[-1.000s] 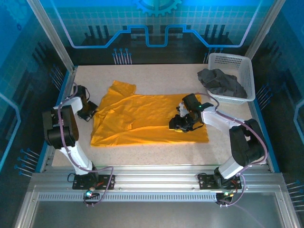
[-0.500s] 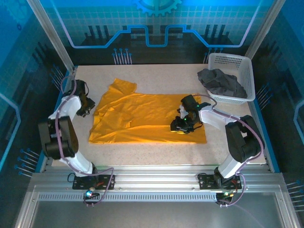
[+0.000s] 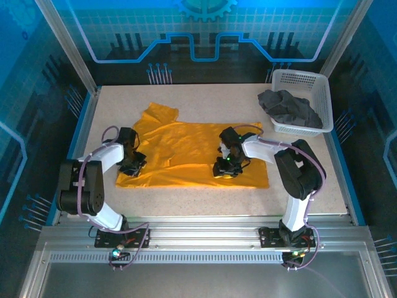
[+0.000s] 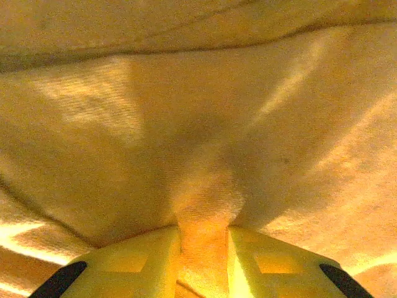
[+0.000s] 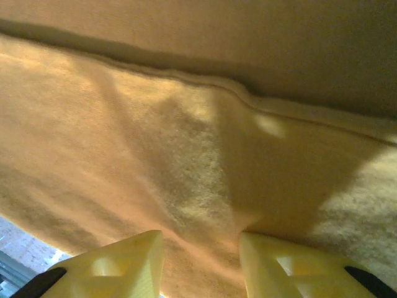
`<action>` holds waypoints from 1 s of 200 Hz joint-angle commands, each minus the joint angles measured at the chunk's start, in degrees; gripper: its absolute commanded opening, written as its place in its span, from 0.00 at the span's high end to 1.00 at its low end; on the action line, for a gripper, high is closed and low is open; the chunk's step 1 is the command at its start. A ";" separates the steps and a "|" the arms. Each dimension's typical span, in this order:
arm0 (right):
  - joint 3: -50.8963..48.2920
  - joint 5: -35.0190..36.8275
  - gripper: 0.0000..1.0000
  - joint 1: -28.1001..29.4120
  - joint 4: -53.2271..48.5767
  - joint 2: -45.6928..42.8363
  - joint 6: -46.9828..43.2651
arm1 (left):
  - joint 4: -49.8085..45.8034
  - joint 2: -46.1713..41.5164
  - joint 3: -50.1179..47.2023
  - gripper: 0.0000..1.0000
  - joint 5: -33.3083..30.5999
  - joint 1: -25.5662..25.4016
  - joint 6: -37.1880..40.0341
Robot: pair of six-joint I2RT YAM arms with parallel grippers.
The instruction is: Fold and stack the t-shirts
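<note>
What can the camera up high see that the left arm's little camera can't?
From up high: the orange t-shirt spread on the table, and a white basket holding a crumpled grey t-shirt. From the left wrist: very close up, a ridge of orange cloth pinched between the yellow fingers. Both: the orange t-shirt, with the left arm's fingers on it.
</note>
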 commanded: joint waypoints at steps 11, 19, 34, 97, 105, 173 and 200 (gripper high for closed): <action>1.57 0.90 0.60 4.06 -3.46 3.95 -1.23 | -2.68 -1.60 -5.71 0.73 -1.20 5.95 -1.15; 1.87 0.57 0.60 5.01 -3.72 4.36 -1.10 | -3.31 -2.30 -6.55 0.73 -1.57 8.13 -0.05; 2.64 -0.45 0.59 6.78 -4.33 4.96 -0.79 | -4.55 -3.13 -7.27 0.73 -2.39 12.10 2.82; 6.49 -4.84 0.58 11.33 -4.83 3.98 0.76 | -7.47 -7.27 -6.00 0.69 -3.00 22.63 8.40; 7.71 -3.62 0.58 11.03 -5.06 2.91 0.27 | -7.95 -8.18 -4.07 0.67 -3.13 22.34 8.31; 16.05 2.16 0.55 -1.92 -0.11 -2.78 -2.59 | -2.80 4.75 24.56 0.55 -5.72 11.03 7.02; 23.26 1.49 0.55 -6.10 -1.07 0.92 -2.16 | 2.25 17.08 36.70 0.54 -5.82 9.83 9.50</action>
